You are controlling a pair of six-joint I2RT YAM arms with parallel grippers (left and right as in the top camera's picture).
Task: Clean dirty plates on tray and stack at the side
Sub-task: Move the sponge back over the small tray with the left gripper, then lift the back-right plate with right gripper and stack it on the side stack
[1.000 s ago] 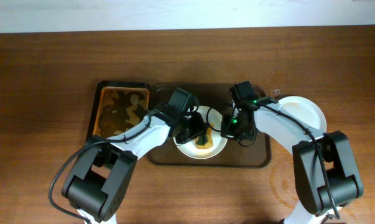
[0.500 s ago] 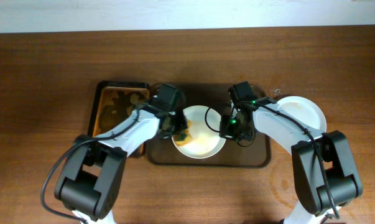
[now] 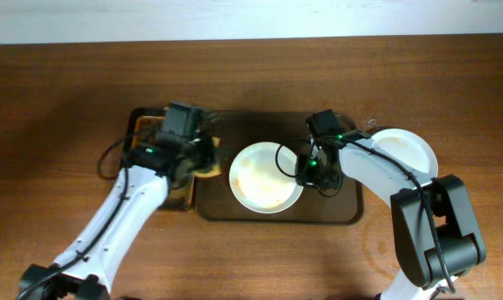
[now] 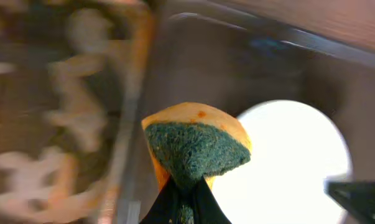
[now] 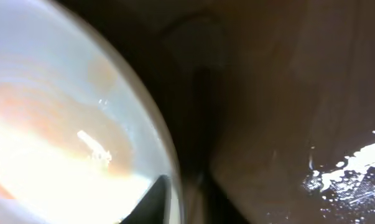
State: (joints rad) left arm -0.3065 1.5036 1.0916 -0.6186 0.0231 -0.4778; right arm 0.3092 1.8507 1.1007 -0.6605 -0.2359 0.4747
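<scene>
Sponge point(image 4: 193, 146), clenched in my left claw point(image 4: 184, 194), held off the plate point(image 3: 266, 177) at that claw's right; right claw point(image 5: 176, 198) is partly open around the rim, I judge to steady it.

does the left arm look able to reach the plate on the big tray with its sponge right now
Probably yes. The left fingers hold the sponge close beside the plate, its face uncovered; the right fingers only stand apart astride its far rim.

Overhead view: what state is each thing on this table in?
Centre plate: faint orange smear, on the brown tray.
Side plate: white, looks clean, on the table.
Sponge: pinched in the left gripper.
Right gripper: slightly open at the centre plate's rim.
</scene>
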